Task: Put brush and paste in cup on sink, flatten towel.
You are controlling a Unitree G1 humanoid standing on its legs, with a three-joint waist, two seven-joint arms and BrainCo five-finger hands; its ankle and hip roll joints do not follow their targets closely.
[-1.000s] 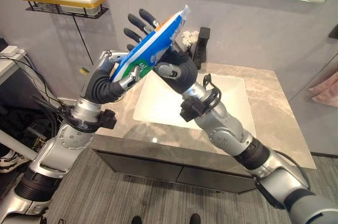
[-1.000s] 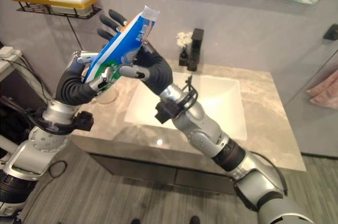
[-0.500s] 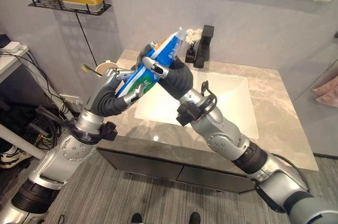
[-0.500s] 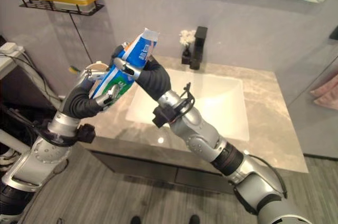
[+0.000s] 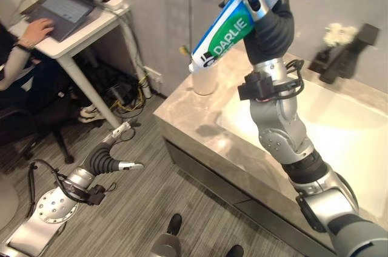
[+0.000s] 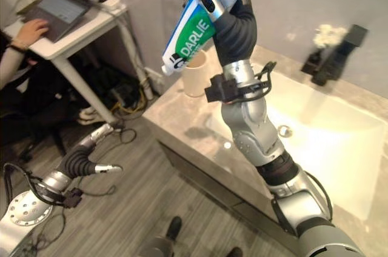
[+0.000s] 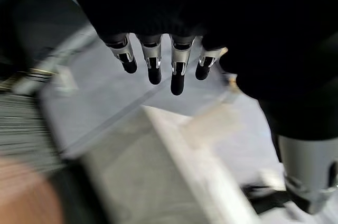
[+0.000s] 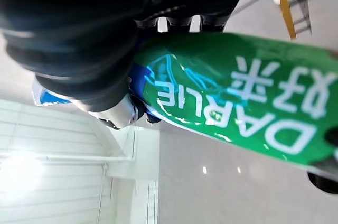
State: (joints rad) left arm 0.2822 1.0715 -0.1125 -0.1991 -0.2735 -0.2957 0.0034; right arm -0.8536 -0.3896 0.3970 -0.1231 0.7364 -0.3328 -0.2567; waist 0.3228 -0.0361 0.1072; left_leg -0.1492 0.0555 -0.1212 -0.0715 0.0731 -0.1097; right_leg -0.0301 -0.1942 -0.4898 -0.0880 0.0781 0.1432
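Green-blue glossy paste tube [image 5: 233,30] | right hand [image 5: 267,11] fingers clamped round it | left hand [image 5: 115,148] fingers straight, apart

The toothpaste tube [image 5: 242,23] runs off the picture's top edge, its upper end cut away. It hides the rim of the cup [image 5: 205,79] on the worktop [image 5: 200,120]. The person [image 5: 24,57] at far left is cropped, one hand showing.

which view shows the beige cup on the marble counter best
The right eye view: the beige cup stands whole at the corner of the marble counter, just under the cap end of the green and blue toothpaste tube held by the right hand. In the left eye view the tube covers the cup's rim.
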